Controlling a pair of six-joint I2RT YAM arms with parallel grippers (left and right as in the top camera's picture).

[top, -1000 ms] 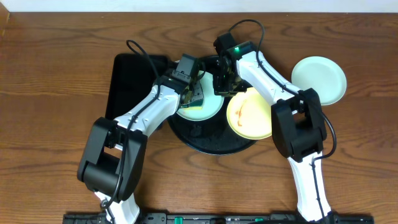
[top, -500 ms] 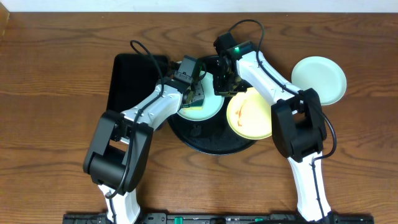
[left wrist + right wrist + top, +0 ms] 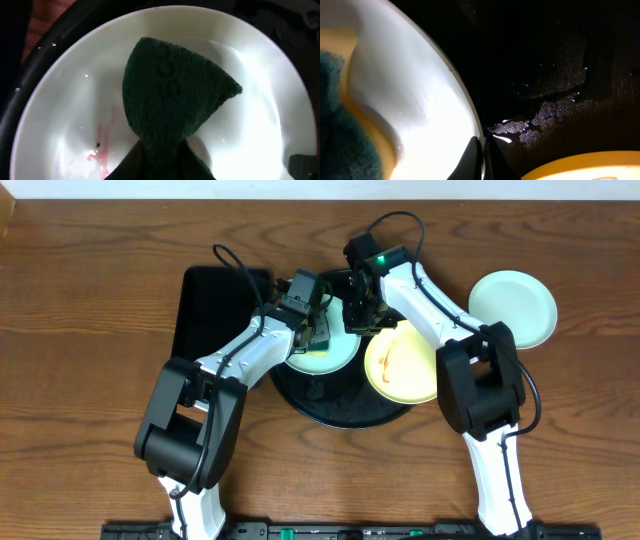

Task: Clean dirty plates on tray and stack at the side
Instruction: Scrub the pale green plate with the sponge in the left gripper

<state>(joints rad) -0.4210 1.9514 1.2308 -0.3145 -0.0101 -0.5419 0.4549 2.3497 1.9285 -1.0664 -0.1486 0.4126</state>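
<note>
A pale mint plate (image 3: pixel 330 358) lies on the left part of the round black tray (image 3: pixel 340 408). In the left wrist view, the plate (image 3: pixel 260 125) carries a red smear (image 3: pixel 100 150). My left gripper (image 3: pixel 314 330) (image 3: pixel 161 152) is shut on a dark green sponge (image 3: pixel 175 95) that rests on the plate. My right gripper (image 3: pixel 358 316) (image 3: pixel 483 146) is shut on that plate's rim (image 3: pixel 470 120). A pale yellow plate (image 3: pixel 402 366) (image 3: pixel 585 167) sits on the tray's right side. Another mint plate (image 3: pixel 512 308) lies on the table at the right.
A rectangular black tray (image 3: pixel 208 310) lies left of the round tray, under my left arm. Both arms cross over the round tray's far half. Wet patches glisten on the tray floor (image 3: pixel 555 110).
My left arm's lower links have swung slightly to the right while its gripper stays over the mint plate. The right arm has not moved.
</note>
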